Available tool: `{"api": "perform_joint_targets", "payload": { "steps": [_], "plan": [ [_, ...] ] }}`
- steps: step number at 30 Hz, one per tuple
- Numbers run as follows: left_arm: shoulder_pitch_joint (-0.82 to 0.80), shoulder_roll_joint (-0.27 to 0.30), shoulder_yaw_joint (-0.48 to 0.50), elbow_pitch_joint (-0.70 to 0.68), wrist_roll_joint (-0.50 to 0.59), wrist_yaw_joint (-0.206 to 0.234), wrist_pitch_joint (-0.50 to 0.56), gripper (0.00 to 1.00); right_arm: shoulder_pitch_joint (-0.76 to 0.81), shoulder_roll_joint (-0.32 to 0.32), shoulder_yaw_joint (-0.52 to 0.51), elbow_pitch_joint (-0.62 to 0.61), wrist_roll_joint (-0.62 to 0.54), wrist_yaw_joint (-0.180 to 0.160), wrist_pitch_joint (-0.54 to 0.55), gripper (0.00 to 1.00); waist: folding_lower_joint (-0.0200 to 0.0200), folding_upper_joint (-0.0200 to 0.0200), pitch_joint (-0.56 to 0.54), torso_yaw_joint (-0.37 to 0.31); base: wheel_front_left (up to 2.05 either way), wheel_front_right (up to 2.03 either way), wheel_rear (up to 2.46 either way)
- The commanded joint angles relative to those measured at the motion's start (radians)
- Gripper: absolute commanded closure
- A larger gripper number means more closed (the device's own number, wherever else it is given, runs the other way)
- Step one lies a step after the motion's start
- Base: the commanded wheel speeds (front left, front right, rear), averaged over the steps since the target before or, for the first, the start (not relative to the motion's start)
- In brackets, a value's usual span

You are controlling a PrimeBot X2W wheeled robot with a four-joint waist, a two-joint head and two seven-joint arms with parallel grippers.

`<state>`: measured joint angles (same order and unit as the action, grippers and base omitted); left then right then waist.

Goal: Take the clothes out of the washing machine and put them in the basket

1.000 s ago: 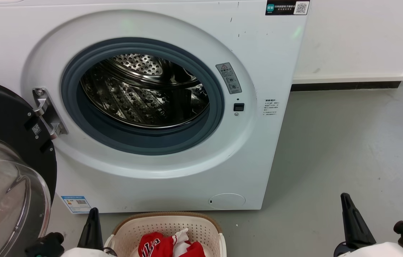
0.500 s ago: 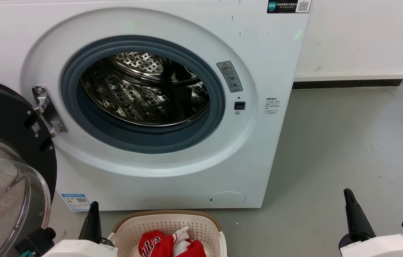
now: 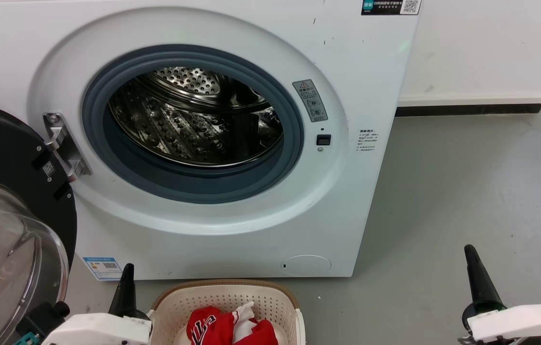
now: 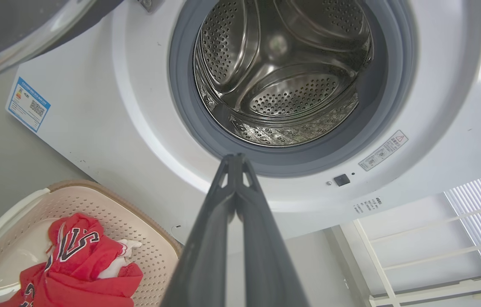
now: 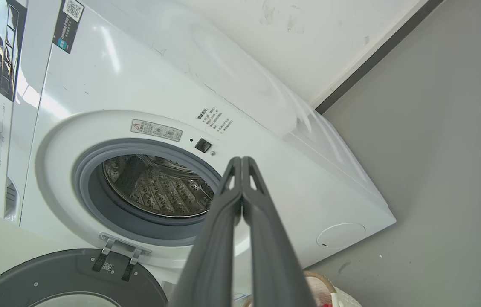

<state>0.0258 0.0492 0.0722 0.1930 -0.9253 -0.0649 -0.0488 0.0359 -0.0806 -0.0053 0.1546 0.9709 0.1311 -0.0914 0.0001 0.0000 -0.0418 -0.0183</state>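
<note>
Down low and closest, left end effector (image 4: 235, 157): two long dark fingers pressed tight together, shut, holding nothing. Same for right end effector (image 5: 241, 158): fingers (image 5: 262, 238) squeezed flat against each other, shut and empty, pointing up over bare grey floor (image 3: 467, 182).

Just beside left end effector, on its right in the head view: basket (image 3: 225, 285), cream with lots of little holes and a brown rim, sitting on the floor. Inside it, clothes (image 3: 225, 329): a soft red bundle with white letters and a bit of white cloth poking out, lying loose, touched by neither end effector. Well apart from right end effector, far off to its left.

Just past the tip of left end effector: small blue sticker (image 3: 102, 267) on the bottom corner of the washing machine (image 3: 376, 72), big and white, standing right behind the basket. To the left of left end effector: door (image 3: 6, 153), swung wide open, black rim around a clear glass bowl.

Farther on, straight ahead of left end effector's fingertips: round grey rubber ring (image 3: 194, 189) around the hole, then shiny steel drum (image 3: 194, 120) full of small holes, bare metal all the way to the back in the left wrist view.

Farthest, behind and to the right of right end effector: white wall (image 3: 481, 48) with a dark strip along the bottom.
</note>
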Motion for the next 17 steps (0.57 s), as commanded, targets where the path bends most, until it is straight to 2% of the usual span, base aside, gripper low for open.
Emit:
{"api": "perform_joint_targets", "payload": {
  "steps": [1,17],
  "plan": [
    [-0.031,0.001,0.006,-0.007,-0.036,-0.009,0.008,1.00,-0.031,-0.007,-0.005,-0.003,0.039,0.000,0.008,1.00,-0.0001,0.0000,0.001,0.000,0.00,0.00,0.00],
    [-0.068,0.002,0.018,0.012,-0.241,-0.028,0.057,1.00,-0.070,-0.007,-0.022,0.025,0.242,0.000,0.058,1.00,-0.0001,0.0000,0.012,0.005,0.00,0.00,0.00]
  ]
}}
